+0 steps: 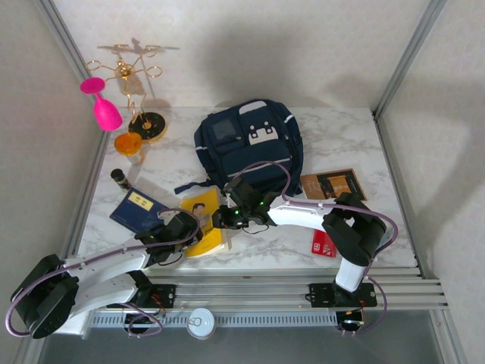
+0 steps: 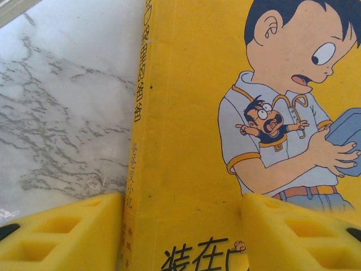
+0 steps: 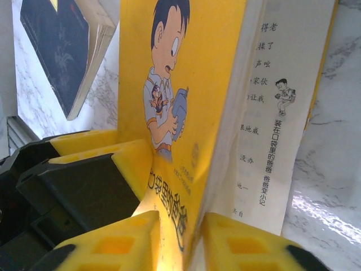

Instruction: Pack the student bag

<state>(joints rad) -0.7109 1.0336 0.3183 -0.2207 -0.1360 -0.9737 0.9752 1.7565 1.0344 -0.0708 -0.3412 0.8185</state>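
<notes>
My left arm (image 1: 106,269) stretches low from the near-left corner, jaws spread over the spine side of the yellow book (image 1: 203,220). My right arm (image 1: 303,214) bends back leftward, jaws pinching that book's right edge. The student bag (image 1: 250,140) lies just beyond, and bare tabletop (image 1: 341,144) opens to its right.

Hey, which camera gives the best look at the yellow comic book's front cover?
Left wrist view: the yellow book lies face-on, its cartoon boy large. The right wrist view catches it slanted from the edge; the top view shows it small between the arms.
</notes>
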